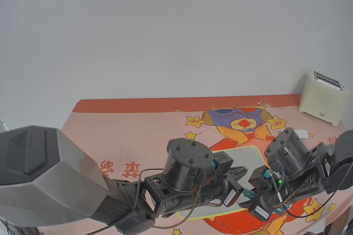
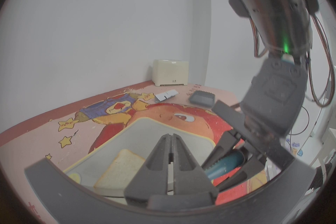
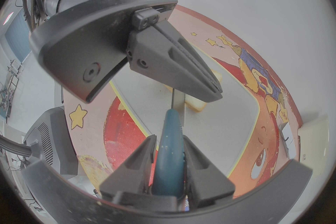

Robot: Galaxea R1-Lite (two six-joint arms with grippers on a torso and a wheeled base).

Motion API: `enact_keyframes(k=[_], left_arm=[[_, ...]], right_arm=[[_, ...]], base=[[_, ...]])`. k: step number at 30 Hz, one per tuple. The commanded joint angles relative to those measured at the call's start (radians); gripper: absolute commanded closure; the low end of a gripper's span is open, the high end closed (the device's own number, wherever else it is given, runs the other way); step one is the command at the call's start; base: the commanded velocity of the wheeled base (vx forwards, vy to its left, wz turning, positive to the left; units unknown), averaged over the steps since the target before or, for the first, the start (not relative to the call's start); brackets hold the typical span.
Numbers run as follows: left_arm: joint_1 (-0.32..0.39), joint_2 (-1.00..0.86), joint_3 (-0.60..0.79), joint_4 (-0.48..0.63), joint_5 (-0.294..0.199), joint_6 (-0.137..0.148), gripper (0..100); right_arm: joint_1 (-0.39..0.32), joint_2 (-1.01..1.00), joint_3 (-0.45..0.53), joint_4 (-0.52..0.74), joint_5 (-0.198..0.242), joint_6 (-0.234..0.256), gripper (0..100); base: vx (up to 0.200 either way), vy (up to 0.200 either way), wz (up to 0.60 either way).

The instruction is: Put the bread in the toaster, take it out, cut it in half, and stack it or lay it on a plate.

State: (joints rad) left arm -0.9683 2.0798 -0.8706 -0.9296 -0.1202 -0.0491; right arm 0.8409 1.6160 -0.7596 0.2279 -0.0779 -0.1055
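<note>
A slice of bread (image 2: pixel 120 170) (image 3: pixel 196 105) lies on a grey cutting board (image 1: pixel 252 158) (image 2: pixel 147 133) (image 3: pixel 227 130) with a yellow rim. My left gripper (image 1: pixel 242 172) (image 2: pixel 171 139) (image 3: pixel 217 91) hangs shut just over the slice with nothing between its fingers; whether it touches the bread I cannot tell. My right gripper (image 1: pixel 247 203) (image 3: pixel 170 146) is shut on the teal handle of a knife (image 3: pixel 169 144) (image 2: pixel 224 165). Its blade (image 3: pixel 177 100) points at the bread under the left fingers. The cream toaster (image 1: pixel 323 98) (image 2: pixel 170 72) stands at the table's far right corner.
A small white flat object (image 1: pixel 300 133) (image 2: pixel 166 95) lies between the board and the toaster. A dark grey shallow tray (image 2: pixel 202 98) sits to the right of it. The cartoon-printed table mat (image 1: pixel 147 125) is bare on the left side. A plain wall rises behind the table.
</note>
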Motion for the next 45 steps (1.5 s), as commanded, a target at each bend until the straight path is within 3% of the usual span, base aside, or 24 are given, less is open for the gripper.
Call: enact_keyframes(k=[1, 8, 11, 18, 23, 45], left_arm=[[0.003, -0.01, -0.011, -0.014, 0.001, -0.014, 100], [0.014, -0.015, 0.016, -0.057, 0.002, -0.023, 100], [0.022, -0.014, 0.028, -0.069, 0.002, -0.024, 100], [0.022, -0.015, 0.051, -0.094, 0.002, -0.024, 100], [0.023, -0.009, 0.079, -0.143, 0.005, -0.024, 100], [0.02, 0.031, 0.039, -0.146, 0.002, -0.024, 100]], right_arm=[[0.0, -0.004, -0.004, 0.001, 0.0, 0.009, 100], [0.003, -0.01, -0.006, 0.002, 0.007, 0.072, 100], [0.003, -0.021, -0.006, 0.001, 0.036, 0.112, 100], [0.004, -0.014, -0.033, 0.002, 0.075, 0.241, 100], [0.004, -0.018, -0.001, 0.001, 0.092, 0.244, 100], [-0.009, -0.01, 0.0, -0.047, 0.11, 0.244, 100]], base=[[0.0, 0.0, 0.0], [0.0, 0.0, 0.0], [0.0, 0.0, 0.0], [0.0, 0.0, 0.0], [0.0, 0.0, 0.0], [0.0, 0.0, 0.0]])
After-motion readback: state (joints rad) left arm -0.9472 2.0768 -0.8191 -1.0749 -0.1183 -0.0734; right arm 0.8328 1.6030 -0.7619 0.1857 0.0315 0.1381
